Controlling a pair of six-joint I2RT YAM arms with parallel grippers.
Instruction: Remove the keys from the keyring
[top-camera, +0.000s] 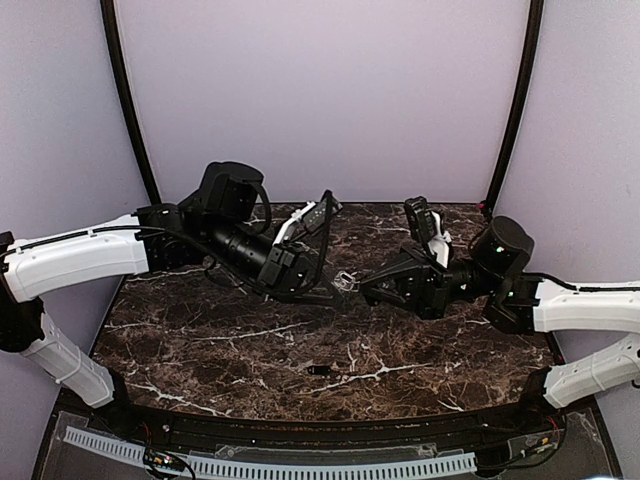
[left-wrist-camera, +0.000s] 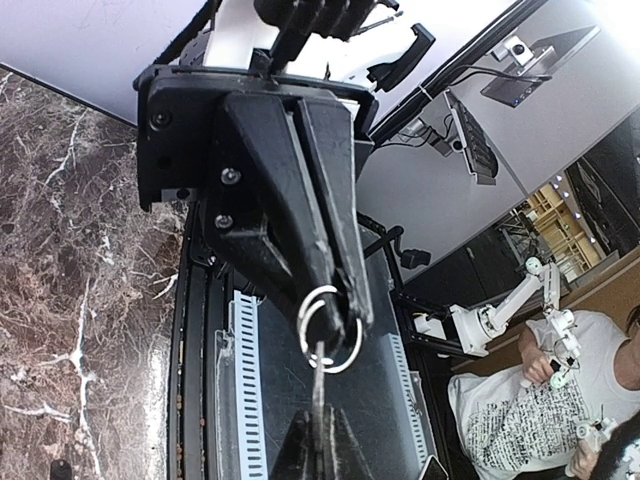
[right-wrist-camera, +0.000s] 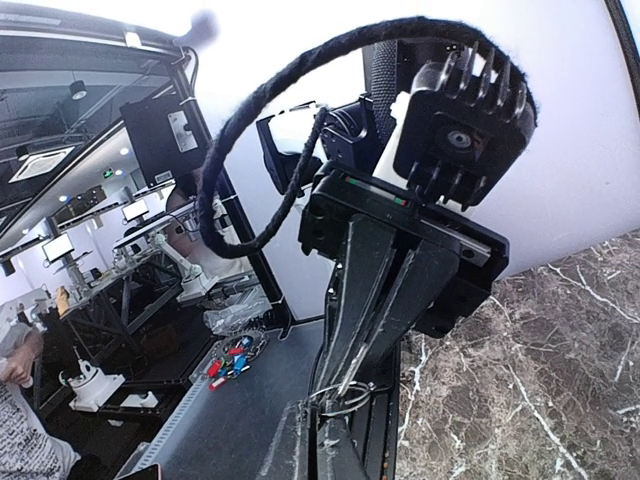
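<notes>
The silvery keyring hangs in the air above the middle of the marble table, between both grippers. My left gripper is shut on a key still threaded on the ring. In the left wrist view its fingertips pinch the key below the ring. My right gripper is shut on the ring. In the right wrist view its tips hold the ring, with the key's blade between the left fingers above. One small dark key lies loose on the table.
A white slotted rail runs along the near edge of the table. Black posts stand at the back corners before the lilac wall. Both arms stretch inward across the back half of the table.
</notes>
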